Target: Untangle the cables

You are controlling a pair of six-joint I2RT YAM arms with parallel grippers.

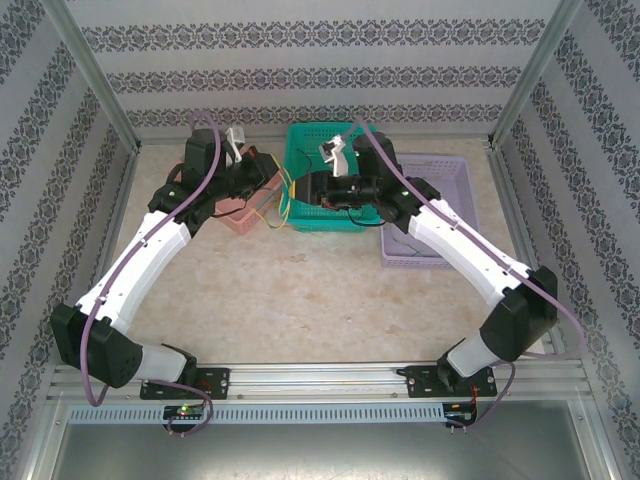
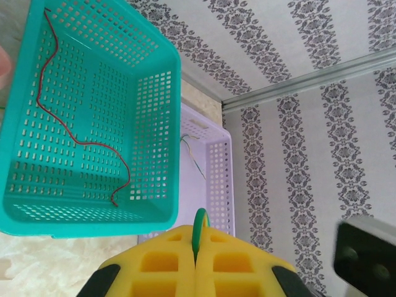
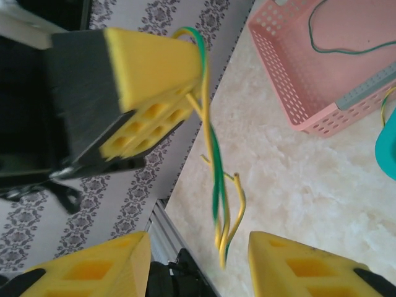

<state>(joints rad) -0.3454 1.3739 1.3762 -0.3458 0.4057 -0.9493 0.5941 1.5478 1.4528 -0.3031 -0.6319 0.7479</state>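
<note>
Starting from your right gripper (image 3: 198, 244): it is released, its yellow fingers (image 3: 93, 269) standing apart with nothing pinched between them. Into that gap hangs the free end of the yellow and green cables (image 3: 215, 161). The tips sit nearer the finger on the right of the wrist view, and I cannot tell whether they brush it.

Follow the strands up and you reach the left gripper (image 2: 197, 240). It is clenched on the bundle, with a loop of green cable poking out between its closed pads.

So the bundle's long axis runs straight from one gripper to the other. In the top view that is left to right, with the left gripper over the pink basket (image 1: 238, 218) and the right gripper over the teal basket (image 1: 300, 222). The slack sags between them above the desk (image 1: 300, 290).

That line is what your coming move turns on, as I judge it. The right gripper is the one near the loose ends, so it is the one to close, across the strands rather than along them. The yellow and green run twisted together here, so you risk catching both colours and pulling the twist tighter.

Further out, single strands already lie apart:
- a green cable (image 3: 346, 51) in the pink basket
- a red cable (image 2: 80, 143) in the teal basket
- a thin pale strand (image 2: 195, 154) in the lilac basket (image 2: 219, 185) on the far right
</note>
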